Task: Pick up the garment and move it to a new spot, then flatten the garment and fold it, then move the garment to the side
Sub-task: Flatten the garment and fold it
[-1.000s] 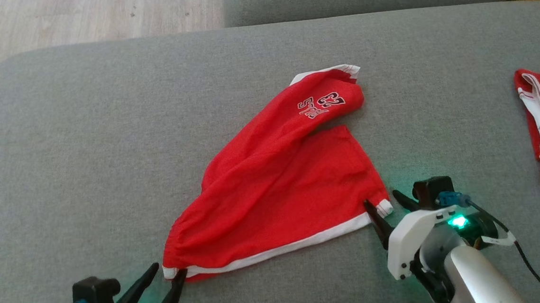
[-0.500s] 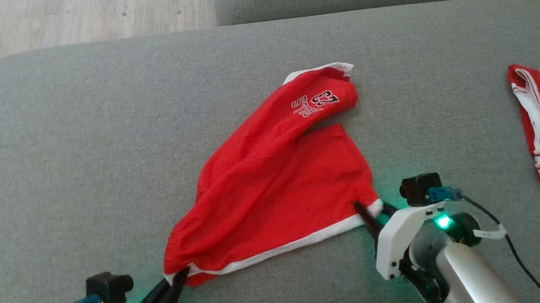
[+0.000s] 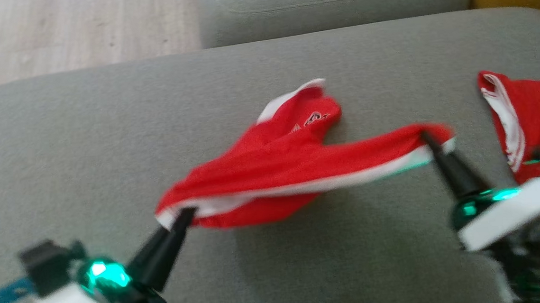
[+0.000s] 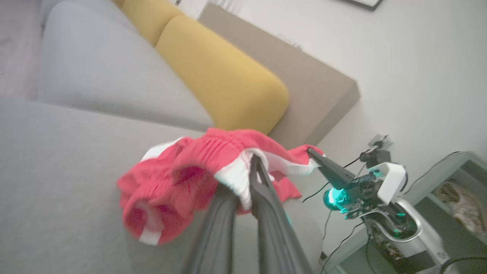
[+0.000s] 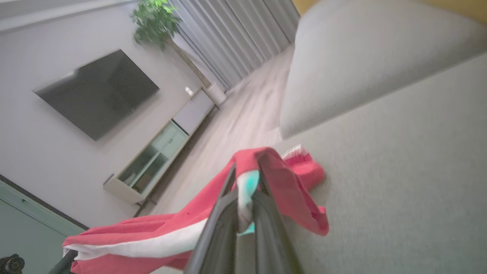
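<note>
1. Red shorts (image 3: 280,167): white-trimmed edge stretched between both grippers, raised off the grey sofa seat (image 3: 83,136); printed leg ends touch the seat, mid-cushion
2. Left gripper (image 3: 185,217): clamped tight on the edge's left corner
3. Right gripper (image 3: 427,136): pinched closed on the right corner
4. Second red garment (image 3: 533,104): lies apart at the right, untouched
5. Step in hand: pick-up, ahead of the carry to a new spot
6. Next move calls for: both arms shifting together, edge kept taut, then lowering so the legs spread flat
</note>
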